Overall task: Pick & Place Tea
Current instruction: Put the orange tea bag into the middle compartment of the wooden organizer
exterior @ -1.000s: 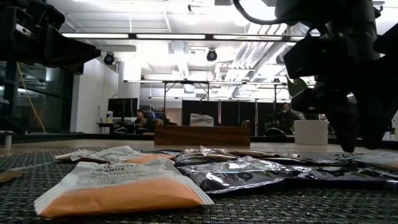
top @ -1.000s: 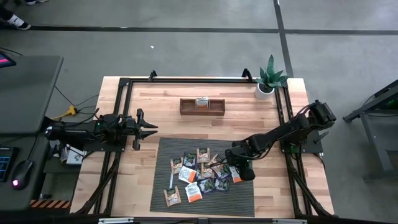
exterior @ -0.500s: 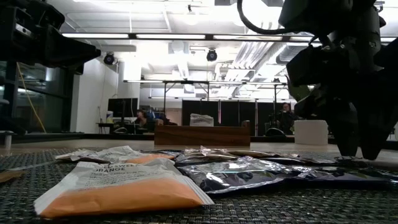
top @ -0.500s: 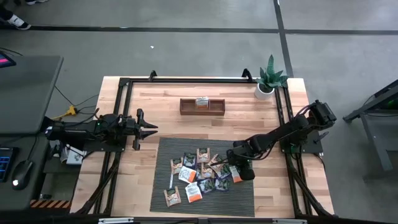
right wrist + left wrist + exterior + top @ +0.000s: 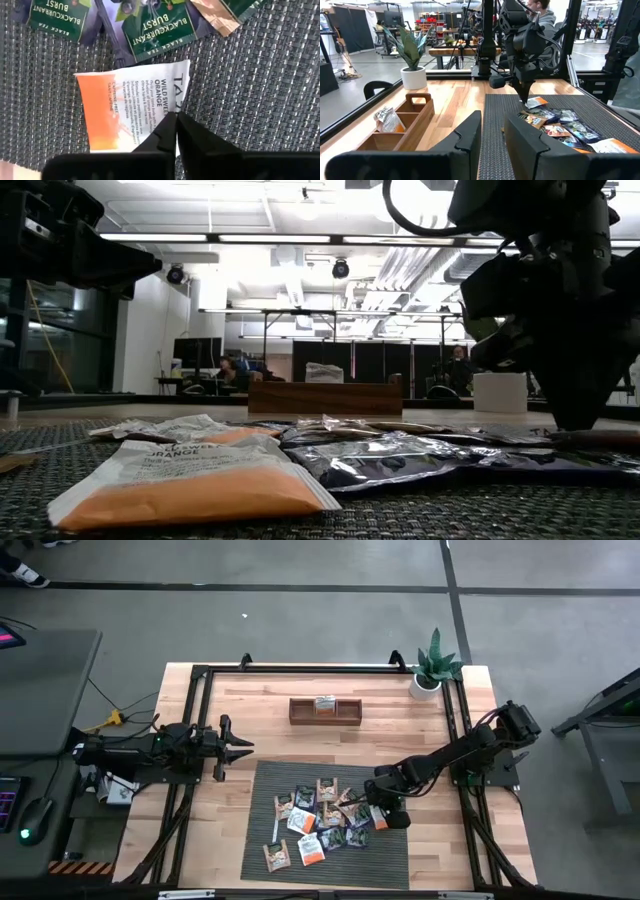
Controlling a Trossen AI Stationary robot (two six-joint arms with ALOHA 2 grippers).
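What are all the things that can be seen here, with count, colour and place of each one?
mat: one, dark grey, near middle of the table
table: one, light wood, under a black frame
sachets: about fifteen, orange, white, tan and dark, scattered on the mat
orange sachet: one, orange and white, at the pile's right edge
tray: one, brown wood, far middle of the table, one sachet inside
plant: one, green in a white pot, far right corner
people: at least two, one in a grey top, beyond the table
left gripper: black, waits left of the mat
right gripper: black, shut on the orange sachet's edge
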